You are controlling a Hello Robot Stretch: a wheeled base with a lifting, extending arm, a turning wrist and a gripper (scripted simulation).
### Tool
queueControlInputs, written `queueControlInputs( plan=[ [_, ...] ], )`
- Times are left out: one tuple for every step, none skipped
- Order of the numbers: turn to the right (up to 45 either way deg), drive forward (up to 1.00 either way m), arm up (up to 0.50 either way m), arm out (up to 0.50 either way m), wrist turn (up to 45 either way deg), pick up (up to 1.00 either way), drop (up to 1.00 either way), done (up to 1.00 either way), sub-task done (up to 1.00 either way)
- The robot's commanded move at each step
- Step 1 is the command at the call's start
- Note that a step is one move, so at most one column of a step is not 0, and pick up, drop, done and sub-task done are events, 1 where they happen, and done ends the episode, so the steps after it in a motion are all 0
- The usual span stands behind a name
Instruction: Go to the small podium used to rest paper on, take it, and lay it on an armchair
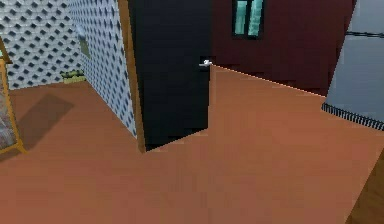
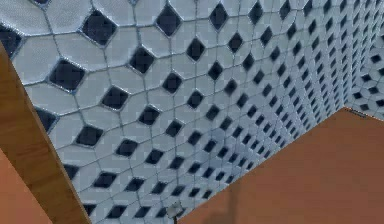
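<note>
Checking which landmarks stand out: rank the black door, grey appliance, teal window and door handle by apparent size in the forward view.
Largest to smallest:
1. black door
2. grey appliance, cropped by the picture's edge
3. teal window, cropped at the top
4. door handle

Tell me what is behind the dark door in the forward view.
Left of the dark door runs a patterned wall; right of it, farther back, a dark red wall with a framed teal pane. The door panel covers whatever stands directly behind it.
</note>
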Motion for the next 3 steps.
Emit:
queueControlInputs(
  plan=[
    [0.0, 0.0, 0.0, 0.42, 0.0, 0.0, 0.0, 0.0, 0.0],
    [0.0, 0.0, 0.0, 0.0, 45.0, 0.0, 0.0, 0.0, 0.0],
    [0.0, 0.0, 0.0, 0.0, 45.0, 0.0, 0.0, 0.0, 0.0]
  ],
)
